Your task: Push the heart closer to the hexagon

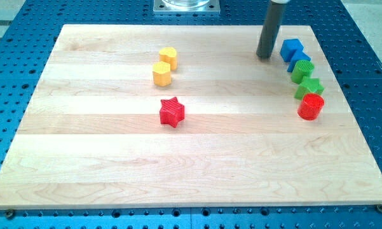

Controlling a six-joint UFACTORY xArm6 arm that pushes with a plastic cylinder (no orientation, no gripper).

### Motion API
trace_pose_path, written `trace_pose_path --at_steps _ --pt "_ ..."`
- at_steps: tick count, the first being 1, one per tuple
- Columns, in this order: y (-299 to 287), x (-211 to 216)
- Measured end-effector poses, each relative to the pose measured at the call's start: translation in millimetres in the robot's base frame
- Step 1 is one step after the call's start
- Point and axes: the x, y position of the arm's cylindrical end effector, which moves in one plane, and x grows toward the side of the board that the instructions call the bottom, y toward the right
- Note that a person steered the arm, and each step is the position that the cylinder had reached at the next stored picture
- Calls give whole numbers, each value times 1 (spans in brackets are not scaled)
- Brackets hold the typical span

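Two yellow blocks sit close together left of the board's middle, toward the view's top. The upper one [168,56] looks like the heart. The lower one [162,74] looks like the hexagon and is almost touching it. My tip [264,56] rests on the board far to their right, just left of a blue cube [292,48] with a small gap between them. The rod rises out of the view's top.
A red star [172,112] lies below the yellow pair. Down the right side run the blue cube, a second blue block [301,61], a green block [303,70], a green star [309,87] and a red cylinder [311,106]. The wooden board [191,172] lies on a blue perforated table.
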Motion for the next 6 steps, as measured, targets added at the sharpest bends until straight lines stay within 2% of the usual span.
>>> trace_pose_path --at_steps 1,2,3,4,5,6 --pt "-90 -11" --pt "-171 -41" --pt "-221 -58" --pt "-229 -9" --pt "-209 48" --pt "-191 47"
